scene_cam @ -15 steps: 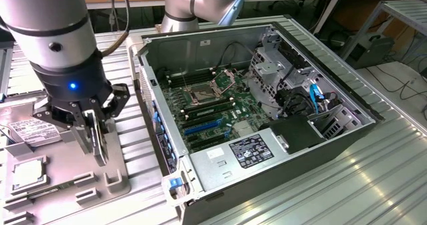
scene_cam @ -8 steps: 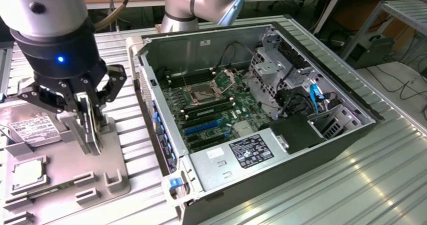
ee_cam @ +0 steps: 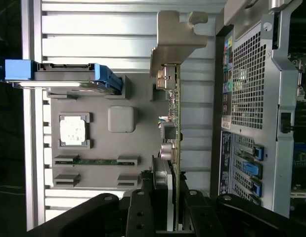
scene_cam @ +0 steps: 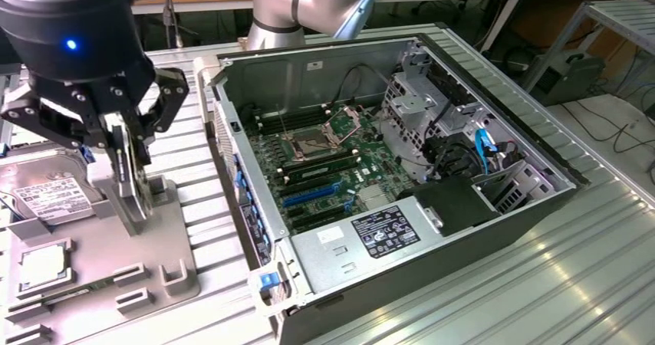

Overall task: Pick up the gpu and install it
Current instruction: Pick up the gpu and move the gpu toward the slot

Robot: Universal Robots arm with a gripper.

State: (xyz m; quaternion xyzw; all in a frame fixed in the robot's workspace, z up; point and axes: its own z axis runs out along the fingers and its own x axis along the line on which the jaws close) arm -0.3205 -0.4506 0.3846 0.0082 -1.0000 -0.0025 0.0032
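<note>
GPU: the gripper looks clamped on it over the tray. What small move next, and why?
Probably a short straight lift. The gripper is shut on the gpu, which stands on edge with its lower end at the grey tray holder; it should clear that before moving sideways.

case wall [scene_cam: 227,142] stands between hand [scene_cam: 128,157] and motherboard [scene_cam: 333,180].

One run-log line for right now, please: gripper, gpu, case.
gripper: shut on gpu | gpu: edge-on at grey parts tray, lifted or seated unclear | computer case: open, gpu not installed
</note>
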